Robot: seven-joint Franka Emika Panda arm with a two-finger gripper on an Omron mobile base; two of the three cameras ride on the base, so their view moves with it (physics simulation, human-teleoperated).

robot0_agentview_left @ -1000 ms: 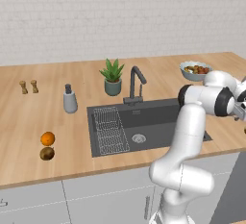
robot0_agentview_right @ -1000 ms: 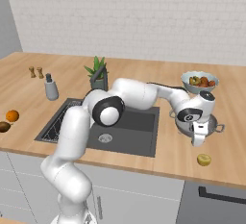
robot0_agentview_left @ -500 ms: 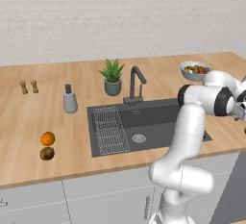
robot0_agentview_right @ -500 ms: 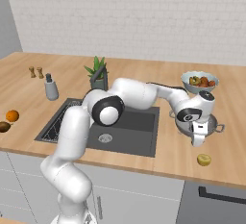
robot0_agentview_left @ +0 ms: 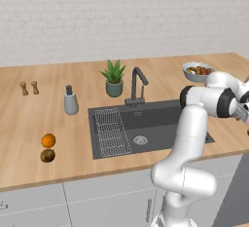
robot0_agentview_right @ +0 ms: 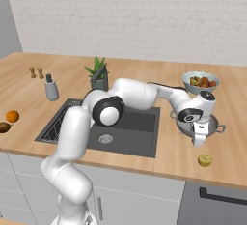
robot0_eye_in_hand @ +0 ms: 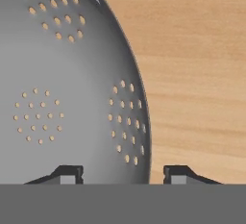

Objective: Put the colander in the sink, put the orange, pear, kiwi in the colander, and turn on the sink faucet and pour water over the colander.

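On the counter to the right of the sink (robot0_agentview_right: 126, 131) we see the colander (robot0_agentview_right: 214, 123) — sitting just in front of the pale blue fruit bowl (robot0_agentview_right: 200, 81). Our gripper (robot0_agentview_right: 198, 139) hangs over its near rim; in the hand view one finger (robot0_eye_in_hand: 67, 174) stands inside the perforated bowl and the other outside over bare wood, the rim between them (whether they already pinch it we cannot tell). A pear (robot0_agentview_right: 204, 160) lies near the counter's front edge. Far left, orange (robot0_agentview_left: 47, 140) and kiwi (robot0_agentview_left: 47, 156) rest one behind the other. Behind the basin stands the faucet (robot0_agentview_left: 137, 85).
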